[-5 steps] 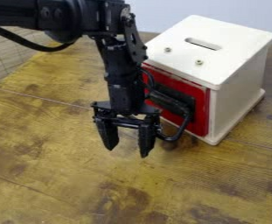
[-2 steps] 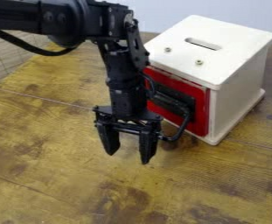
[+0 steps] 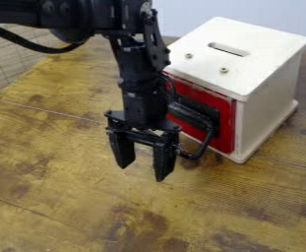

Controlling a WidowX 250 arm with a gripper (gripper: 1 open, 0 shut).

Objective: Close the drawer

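Gripper barely shifted since a second ago — jaws wide, empty; best pushed squarely against the drawer front — handle avoided.

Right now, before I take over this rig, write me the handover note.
End effector: open, empty, pointing down just above the wooden table, in front of the drawer.
Drawer: red front sits about flush with the cream-white box; black loop handle sticks out beside the fingers, whether touching cannot be told.
Done: drawer looks pushed in, though the arm hides part of the front.
Left: confirm full closure, then clear the arm.
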